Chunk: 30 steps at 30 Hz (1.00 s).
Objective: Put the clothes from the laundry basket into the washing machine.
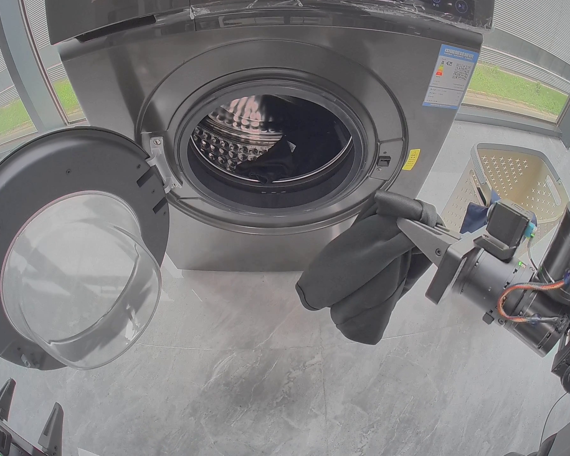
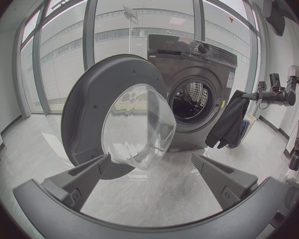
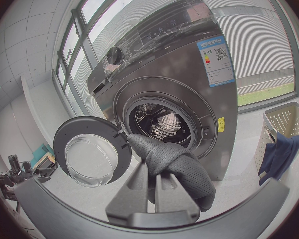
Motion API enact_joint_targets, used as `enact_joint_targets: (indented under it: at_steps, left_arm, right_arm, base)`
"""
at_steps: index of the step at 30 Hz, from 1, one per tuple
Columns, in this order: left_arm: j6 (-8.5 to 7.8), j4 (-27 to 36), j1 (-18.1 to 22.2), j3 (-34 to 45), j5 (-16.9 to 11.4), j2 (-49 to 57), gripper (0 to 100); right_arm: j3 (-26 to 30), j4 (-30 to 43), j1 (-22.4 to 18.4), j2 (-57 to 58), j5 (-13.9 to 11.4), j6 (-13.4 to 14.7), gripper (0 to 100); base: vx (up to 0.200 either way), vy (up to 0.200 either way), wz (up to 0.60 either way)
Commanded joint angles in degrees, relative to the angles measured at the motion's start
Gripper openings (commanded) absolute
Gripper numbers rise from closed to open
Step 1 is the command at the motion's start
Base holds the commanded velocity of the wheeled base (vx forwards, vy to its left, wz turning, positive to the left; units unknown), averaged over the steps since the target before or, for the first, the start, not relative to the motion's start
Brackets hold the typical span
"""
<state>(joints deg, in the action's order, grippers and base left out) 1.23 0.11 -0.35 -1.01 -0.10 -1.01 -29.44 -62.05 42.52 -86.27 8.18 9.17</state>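
While the dark grey garment (image 1: 361, 273) hangs from my right gripper (image 1: 406, 224), it sits just below and to the right of the drum opening (image 1: 272, 147), off the floor and in front of the washing machine (image 1: 126, 77). The jaws are clamped on a bunched fold at the top, so the rest of the cloth droops beneath in a loose bundle. I judge that this grip keeps the weight gathered, so the garment can go through the round mouth in one pass.

Inside the drum another dark piece (image 1: 269, 163) lies at the bottom. The door (image 1: 63, 159) is swung wide to the left, which leaves the mouth free for the right arm.

To the far right, the laundry basket (image 1: 519, 178) stands on the floor beside the machine. A blue cloth (image 3: 280, 156) is draped over its rim, so I reckon the job is partway done.

My left gripper (image 2: 150, 158) sits low at the near left, in front of the door. Its fingers are spread wide and hold nothing, out of the way.
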Motion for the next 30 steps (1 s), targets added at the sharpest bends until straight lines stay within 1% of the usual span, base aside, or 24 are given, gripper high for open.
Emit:
enact_joint_targets:
  at_steps: [1,2,3,8,9,10,14,18,21,24,25,26,27,28,29,30]
  left_arm:
    - [0.00,0.07,0.00,1.01,0.01,0.84,100]
    - [0.00,0.07,0.00,1.01,0.01,0.84,100]
    - [-0.09,0.07,0.00,1.01,0.01,0.84,100]
    - [-0.09,-0.02,0.00,1.01,-0.17,0.84,100]
    - [-0.09,-0.02,0.00,1.01,-0.17,0.84,100]
    - [-0.26,-0.02,0.00,1.01,-0.25,0.92,100]
    - [-0.70,-0.11,0.09,1.01,-0.43,0.92,100]
    - [-1.14,-0.11,0.09,1.01,-0.78,0.92,100]
    - [-0.97,-0.20,0.09,1.01,-0.87,0.92,100]
    - [-0.70,-0.29,0.09,1.01,-0.78,0.92,100]
    - [-0.44,-0.72,0.09,1.01,-0.69,0.92,100]
    - [0.79,-3.10,0.18,0.05,-0.34,1.01,100]
    - [0.79,-3.10,0.18,0.05,-0.34,1.01,100]
    - [1.58,-9.07,0.71,-3.73,-0.78,-0.39,100]
    - [1.41,-10.92,0.88,-5.23,-1.75,-2.94,100]
    - [1.32,-10.74,0.35,-5.32,-2.89,-4.79,100]
  right_arm:
    - [-4.92,0.09,0.37,-4.08,0.43,-0.03,0]
    - [-4.92,0.09,0.37,-4.08,0.43,-0.03,0]
    - [-6.33,0.09,0.81,-5.13,0.78,-0.03,0]
    - [-9.85,0.00,0.81,-8.12,1.05,0.06,0]
    - [-9.85,0.00,0.81,-8.12,1.05,0.06,0]
    - [-11.52,0.00,0.81,-9.35,1.14,0.15,0]
    - [-13.80,0.00,0.81,-10.49,1.14,0.24,0]
    - [-17.49,-0.09,0.90,-12.52,1.05,0.59,0]
    - [-18.55,-0.09,1.16,-13.31,0.87,0.68,0]
    - [-18.72,-0.09,2.83,-13.57,0.52,0.76,0]
    - [-18.72,-0.09,3.18,-13.57,0.43,0.94,0]
    - [-18.64,-0.09,3.71,-13.75,0.43,1.03,0]
    - [-18.64,-0.09,3.71,-13.75,0.43,1.03,0]
    - [-18.72,-0.18,3.97,-14.10,0.35,1.03,0]
    - [-18.81,-0.53,3.97,-14.27,0.26,1.03,0]
    - [-19.08,-0.97,3.97,-14.71,0.17,1.03,0]
  base:
    - [0.000,0.000,0.00]
    - [0.000,0.000,0.00]
    - [0.000,0.000,0.00]
    - [0.000,0.000,0.00]
    - [0.000,0.000,0.00]
    - [0.000,0.000,0.00]
    - [0.000,0.000,0.00]
    - [0.000,0.000,0.00]
    - [0.000,0.000,0.00]
    - [0.000,0.000,0.00]
    - [0.000,0.000,0.00]
    - [0.000,0.000,0.00]
    - [0.000,0.000,0.00]
    - [0.000,0.000,0.00]
    - [0.000,0.000,0.00]
    - [0.000,0.000,0.00]
